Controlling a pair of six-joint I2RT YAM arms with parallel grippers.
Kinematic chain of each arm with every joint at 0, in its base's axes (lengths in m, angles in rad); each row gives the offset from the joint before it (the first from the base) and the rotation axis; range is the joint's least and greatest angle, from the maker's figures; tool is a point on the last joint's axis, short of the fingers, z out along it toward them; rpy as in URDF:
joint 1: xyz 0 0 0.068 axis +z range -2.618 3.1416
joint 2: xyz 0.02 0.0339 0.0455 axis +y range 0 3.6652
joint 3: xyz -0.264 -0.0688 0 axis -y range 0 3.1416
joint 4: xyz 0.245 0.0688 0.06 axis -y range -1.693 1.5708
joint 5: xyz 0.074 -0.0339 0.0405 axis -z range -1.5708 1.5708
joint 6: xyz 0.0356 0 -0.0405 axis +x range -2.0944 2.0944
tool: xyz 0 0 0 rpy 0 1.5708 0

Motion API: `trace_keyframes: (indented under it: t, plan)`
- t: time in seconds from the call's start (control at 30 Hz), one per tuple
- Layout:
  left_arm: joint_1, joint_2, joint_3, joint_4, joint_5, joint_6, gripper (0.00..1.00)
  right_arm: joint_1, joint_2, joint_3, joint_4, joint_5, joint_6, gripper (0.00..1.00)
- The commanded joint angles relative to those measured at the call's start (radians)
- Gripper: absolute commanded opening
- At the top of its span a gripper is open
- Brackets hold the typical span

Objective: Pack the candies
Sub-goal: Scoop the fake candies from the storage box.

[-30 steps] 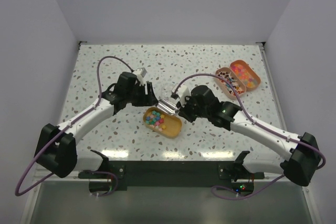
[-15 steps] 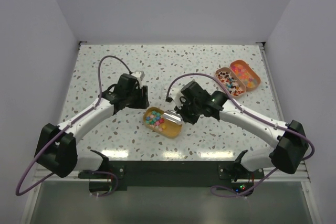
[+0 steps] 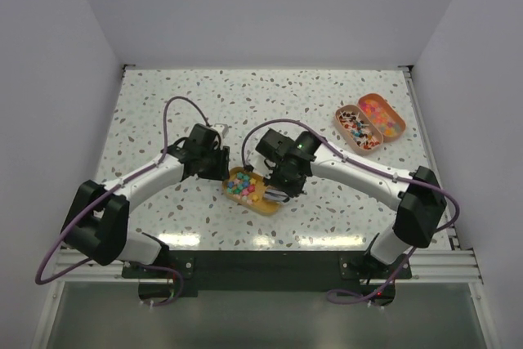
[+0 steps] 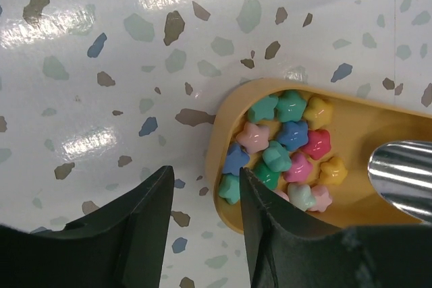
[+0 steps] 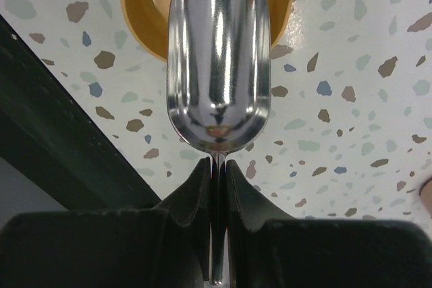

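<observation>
White speckled table (image 3: pixel 163 104) w/ grey, brown & blue chips, glossy w/ glare spots. Plain white walls (image 3: pixel 261 6) on 3 sides. Dark strip (image 3: pixel 261 261) along near edge, also seen just left of the R jaws in the wrist view.

L gripper (image 4: pixel 202 183): jaws apart, astride the end wall of the yellow tray (image 4: pixel 219 133). 1 finger is outside over the table, the other inside over the sweets. Gap shows on both sides of the wall, so not clamped. Candies (image 4: pixel 287 143) are star-shaped, in teal, blue, pink & yellow, heaped just ahead & right of the inside finger. Cannot tell if the nearest ones touch it.

R gripper (image 5: pixel 216 166): jaws closed tight on the thin handle of a metal scoop (image 5: pixel 218 59). Scoop points straight out ahead of the jaws, its mouth over the other end of the same tray, near the heap.

Well apart from both jaws, at far right of table: 2 more oval trays touching side by side. Pink tray (image 3: pixel 337 112) holds dark & mixed sweets. Orange tray (image 3: pixel 402 127) holds bright mixed ones.
</observation>
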Motion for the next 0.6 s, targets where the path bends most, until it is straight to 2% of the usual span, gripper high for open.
trace_keyframes:
  t: [0.0,0.57]
  plan:
    - [-0.003,0.011,-0.015,0.045,0.032,0.019,0.48,0.013,0.022,0.07,-0.124,0.08,-0.027,0.0]
    - [-0.003,0.031,-0.01,0.042,0.073,0.017,0.39,0.061,0.19,0.216,-0.224,0.068,-0.09,0.0]
